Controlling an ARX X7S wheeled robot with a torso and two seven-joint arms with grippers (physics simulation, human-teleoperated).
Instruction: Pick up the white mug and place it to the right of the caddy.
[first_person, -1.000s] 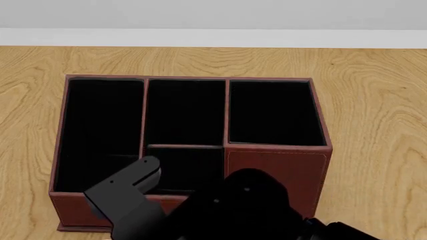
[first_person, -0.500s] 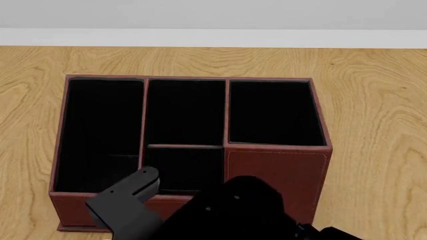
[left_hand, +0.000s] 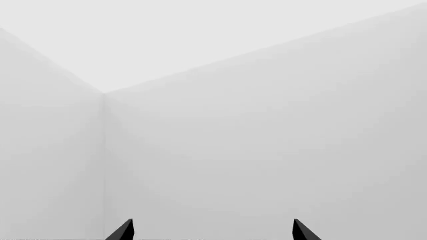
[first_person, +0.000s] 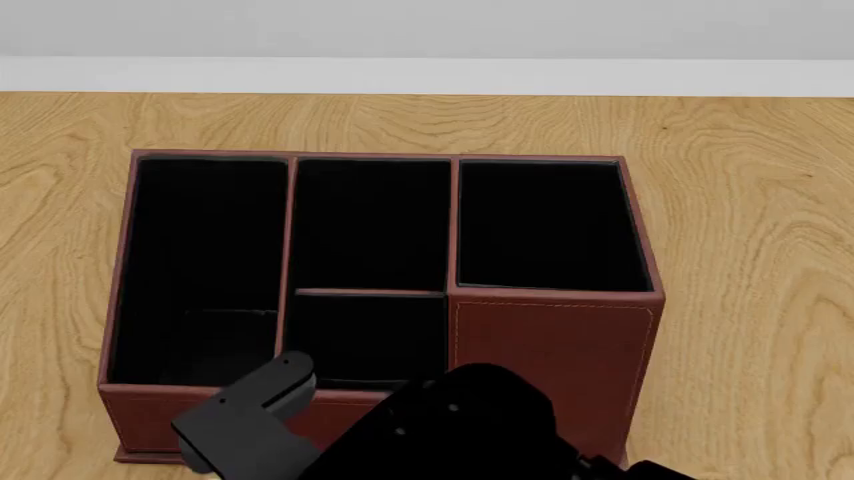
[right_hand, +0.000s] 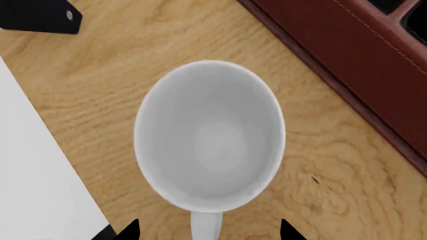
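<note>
- White mug (right_hand: 210, 140) is seen upright on the wooden table (right_hand: 100, 90), near the caddy (right_hand: 360, 65).
- Right gripper (right_hand: 203, 230) is spread open above its handle.
- Left gripper (left_hand: 212, 231) is parted, facing a white wall (left_hand: 267, 150).
- A black object (right_hand: 40, 15) lies nearby.

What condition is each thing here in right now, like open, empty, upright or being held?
white mug: upright on the wooden table, empty, not held.
caddy: standing upright, the compartments look empty.
right gripper: open, fingers apart above the mug.
left gripper: open, holding nothing, facing a blank wall.
</note>
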